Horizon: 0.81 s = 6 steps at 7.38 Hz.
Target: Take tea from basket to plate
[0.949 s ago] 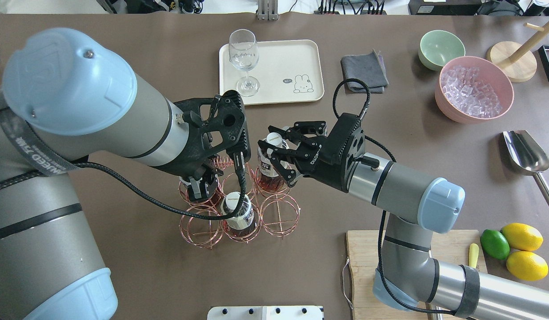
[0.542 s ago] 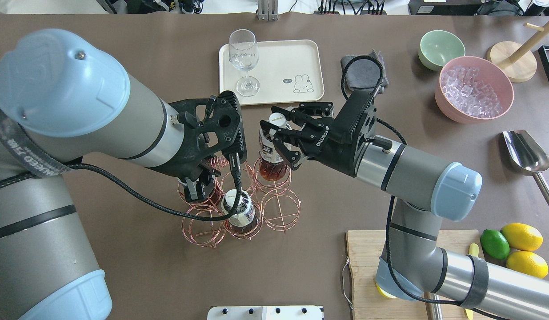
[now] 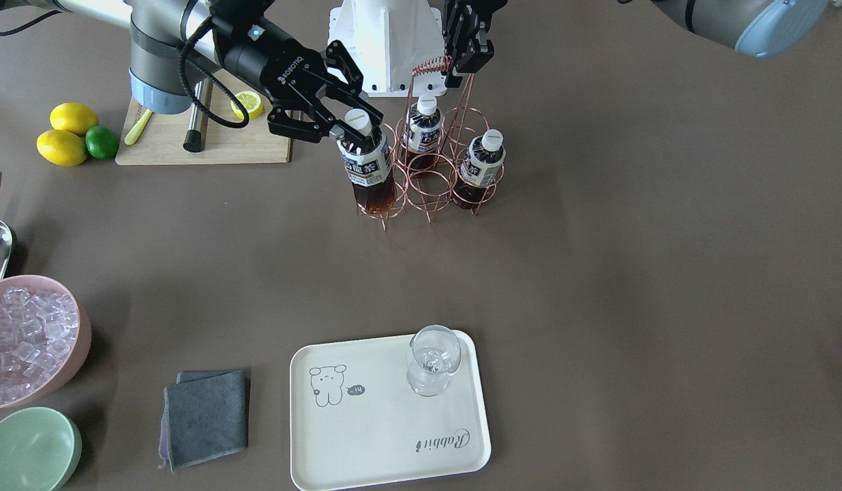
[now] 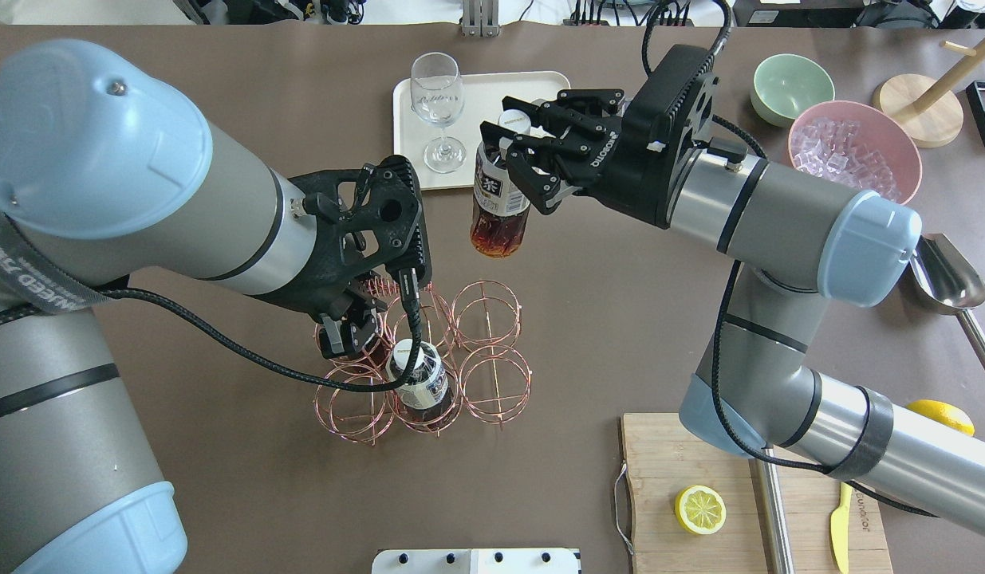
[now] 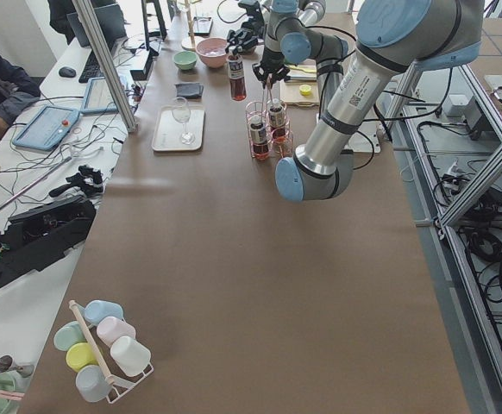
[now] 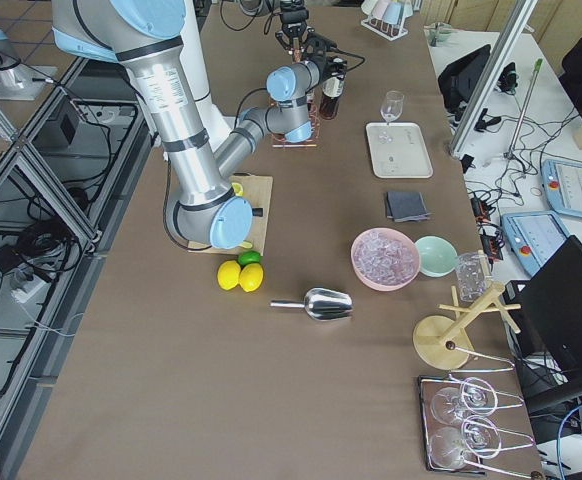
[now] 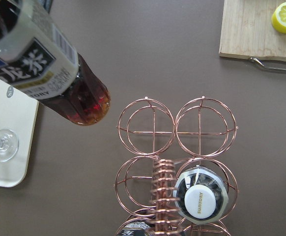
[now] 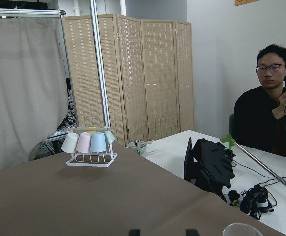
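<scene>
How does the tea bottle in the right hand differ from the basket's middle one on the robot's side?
The held tea bottle hangs in the air, clear of the basket; the basket bottle sits in its ring. The right hand is shut on the held tea bottle's top; nothing grips the basket bottle, and the left hand holds the basket's handle. Shared: dark brown tea, white cap, white-and-blue label.

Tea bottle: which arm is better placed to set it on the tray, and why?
Right: right gripper holds the tea bottle raised near the tray; left gripper holds the basket handle.
</scene>
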Motion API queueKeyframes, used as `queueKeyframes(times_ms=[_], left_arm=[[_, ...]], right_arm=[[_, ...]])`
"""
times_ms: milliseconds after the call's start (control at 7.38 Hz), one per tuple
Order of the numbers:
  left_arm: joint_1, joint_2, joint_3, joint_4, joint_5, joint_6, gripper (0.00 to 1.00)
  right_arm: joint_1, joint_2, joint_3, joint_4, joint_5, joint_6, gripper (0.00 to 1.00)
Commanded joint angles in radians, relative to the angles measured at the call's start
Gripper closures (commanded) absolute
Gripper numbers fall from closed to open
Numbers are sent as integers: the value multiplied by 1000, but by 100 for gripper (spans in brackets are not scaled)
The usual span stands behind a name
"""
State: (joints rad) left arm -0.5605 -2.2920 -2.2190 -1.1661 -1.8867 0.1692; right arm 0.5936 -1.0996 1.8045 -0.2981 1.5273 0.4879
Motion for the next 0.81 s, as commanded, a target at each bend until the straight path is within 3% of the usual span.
queueKeyframes(times_ms=[0,407,678], left_arm=[[-2,0,-1,2,0,4,100],[-69,-4,-4,22,-5,22,100],[-131,-3,-10,43,-26,76,100]], right_arm=[[63,18,-2,-21,27,14,100],[89,59,-110,-7,-33,14,100],[152,140,-386,193,-39,18,100]])
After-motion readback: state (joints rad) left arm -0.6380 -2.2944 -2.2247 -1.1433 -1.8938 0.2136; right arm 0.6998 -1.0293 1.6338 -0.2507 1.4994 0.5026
